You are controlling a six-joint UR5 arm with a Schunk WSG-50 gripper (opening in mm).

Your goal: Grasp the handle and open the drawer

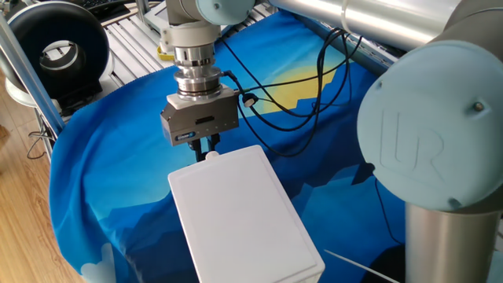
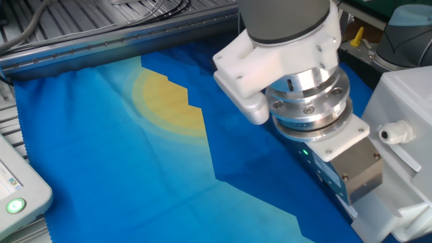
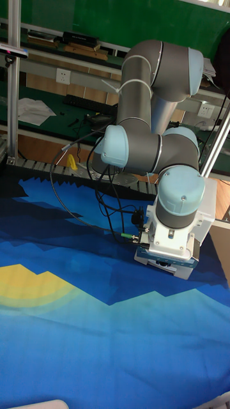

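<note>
The drawer belongs to a white rounded-corner box (image 1: 236, 211) lying on the blue cloth; only the box's flat top shows clearly. A small round white cable fitting sticks out of its narrow end facing the gripper. My gripper (image 1: 206, 149) points down at a slant at that end, its two dark fingers closed below the fitting. In the other fixed view the gripper's metal body (image 2: 351, 169) stands right against the white box (image 2: 405, 101), and the fingertips are hidden. The tall fixed view shows only the arm's wrist (image 3: 179, 198) covering them.
Black cables (image 1: 291, 110) loop over the cloth behind the gripper. A black round device (image 1: 59, 51) stands at the back left. A white pendant with a green light (image 2: 17, 196) lies at the cloth's edge. The arm's big joint (image 1: 428, 149) fills the right foreground.
</note>
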